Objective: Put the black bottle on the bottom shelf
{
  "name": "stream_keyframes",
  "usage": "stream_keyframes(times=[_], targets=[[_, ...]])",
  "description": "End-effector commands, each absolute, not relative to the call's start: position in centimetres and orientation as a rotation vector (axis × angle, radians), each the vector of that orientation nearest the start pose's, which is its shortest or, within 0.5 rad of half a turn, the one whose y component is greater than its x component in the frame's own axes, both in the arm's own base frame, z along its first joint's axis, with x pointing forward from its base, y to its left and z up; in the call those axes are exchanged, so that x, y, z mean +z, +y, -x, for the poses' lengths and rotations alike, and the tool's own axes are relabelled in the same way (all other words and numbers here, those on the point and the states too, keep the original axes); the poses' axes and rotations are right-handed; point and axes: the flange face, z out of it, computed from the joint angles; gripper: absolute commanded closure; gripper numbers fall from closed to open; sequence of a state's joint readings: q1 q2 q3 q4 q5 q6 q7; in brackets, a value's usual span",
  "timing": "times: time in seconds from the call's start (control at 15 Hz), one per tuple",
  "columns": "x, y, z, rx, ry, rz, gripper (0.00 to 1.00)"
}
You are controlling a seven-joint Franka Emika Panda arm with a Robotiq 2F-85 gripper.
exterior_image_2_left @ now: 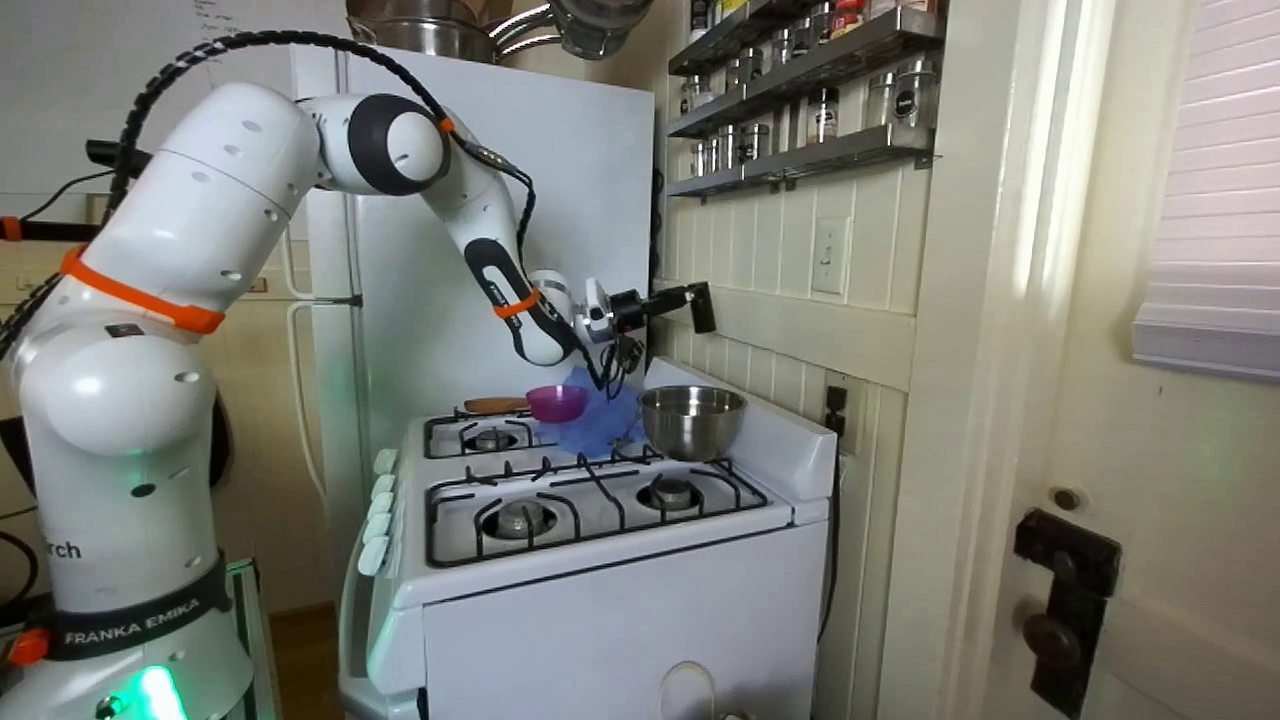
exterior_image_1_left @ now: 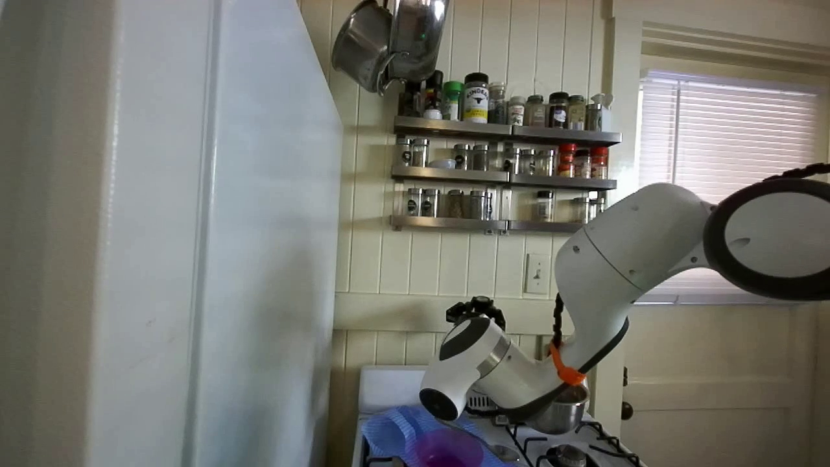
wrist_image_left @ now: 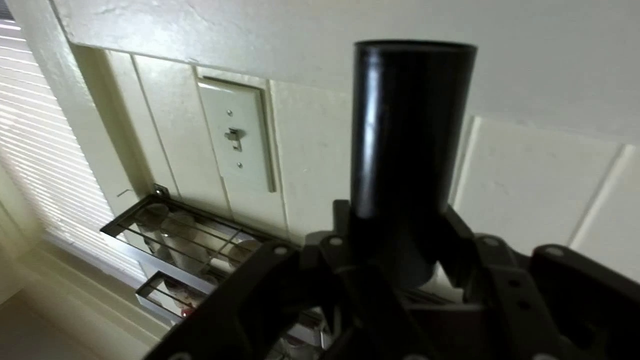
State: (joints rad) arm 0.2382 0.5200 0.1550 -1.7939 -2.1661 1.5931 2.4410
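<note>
My gripper (exterior_image_2_left: 672, 303) is shut on the black bottle (exterior_image_2_left: 703, 310), a plain dark cylinder held in the air near the wall. The bottle looks close to upright, slightly tilted, in that exterior view. In the wrist view the bottle (wrist_image_left: 412, 130) stands between the fingers (wrist_image_left: 397, 225). In an exterior view the bottle is hidden behind the wrist. The bottom shelf (exterior_image_1_left: 447, 222) is the lowest of three metal tiers on the wall. It also shows in an exterior view (exterior_image_2_left: 800, 163), above the gripper, and from below in the wrist view (wrist_image_left: 159, 261). The bottle is apart from the shelf.
Several jars (exterior_image_1_left: 476, 204) stand on the bottom shelf, with gaps between them. A light switch (exterior_image_2_left: 830, 256) is on the wall under it. Below the arm are the stove (exterior_image_2_left: 600, 520), a steel bowl (exterior_image_2_left: 692, 425), a pink bowl (exterior_image_2_left: 557, 403) and a blue cloth (exterior_image_2_left: 600, 430). The fridge (exterior_image_2_left: 500, 220) stands beside.
</note>
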Motion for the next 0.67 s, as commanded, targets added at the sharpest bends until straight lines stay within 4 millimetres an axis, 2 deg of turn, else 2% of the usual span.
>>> stream_keyframes(times=[0.0,0.13,0.27,0.6], targets=[[37.1,18.1,-63.4,2.180,-0.552,-1.425,0.82],[38.6,18.6,-61.9,2.240,-0.570,-1.380,0.82],[40.4,18.2,-60.2,2.289,-0.595,-1.336,0.82],[44.5,17.6,-57.4,2.346,-0.466,-1.391,0.82]])
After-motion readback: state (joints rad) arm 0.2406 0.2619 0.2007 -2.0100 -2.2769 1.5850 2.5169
